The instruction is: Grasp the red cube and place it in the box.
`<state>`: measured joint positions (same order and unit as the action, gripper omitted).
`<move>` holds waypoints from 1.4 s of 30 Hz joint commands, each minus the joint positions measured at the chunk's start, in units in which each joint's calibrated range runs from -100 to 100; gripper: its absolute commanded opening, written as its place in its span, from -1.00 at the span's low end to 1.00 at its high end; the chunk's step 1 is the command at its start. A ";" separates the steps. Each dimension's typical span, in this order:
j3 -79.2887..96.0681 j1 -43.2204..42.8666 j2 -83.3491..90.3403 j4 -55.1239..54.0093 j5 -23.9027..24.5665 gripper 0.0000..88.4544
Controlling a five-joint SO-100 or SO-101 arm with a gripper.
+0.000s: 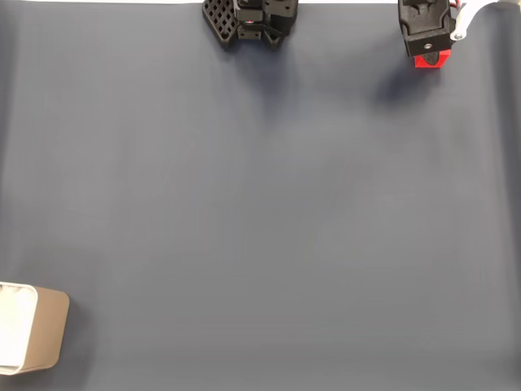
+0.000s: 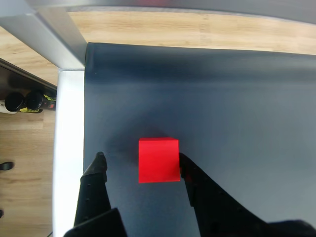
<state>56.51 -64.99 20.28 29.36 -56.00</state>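
Note:
The red cube (image 2: 158, 160) lies on the dark mat between my gripper's (image 2: 141, 156) two black fingers. The right finger sits against the cube's side, while the left finger (image 2: 97, 170) stands well apart from it, so the gripper is open. In the fixed view the gripper (image 1: 429, 50) hangs over the mat's top right corner with the red cube (image 1: 431, 59) peeking out below it. The beige box (image 1: 45, 330), white inside, sits at the bottom left edge of the fixed view, far from the gripper.
The arm's black base (image 1: 252, 20) stands at the top centre of the fixed view. The dark mat (image 1: 260, 212) covers the table. In the wrist view, the mat's edge, a white table rim (image 2: 69, 148) and wooden floor lie just left of the cube.

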 commanded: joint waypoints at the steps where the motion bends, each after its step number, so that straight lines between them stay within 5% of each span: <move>1: -0.40 -0.50 3.12 -0.75 0.54 -0.28; 13: 0.24 -0.50 3.90 -0.01 -1.37 -0.98; 29: -0.12 -0.07 3.81 2.28 -2.49 -1.00; 42: -8.52 8.81 6.59 10.48 -2.78 -1.00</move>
<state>52.89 -58.68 23.93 37.79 -58.49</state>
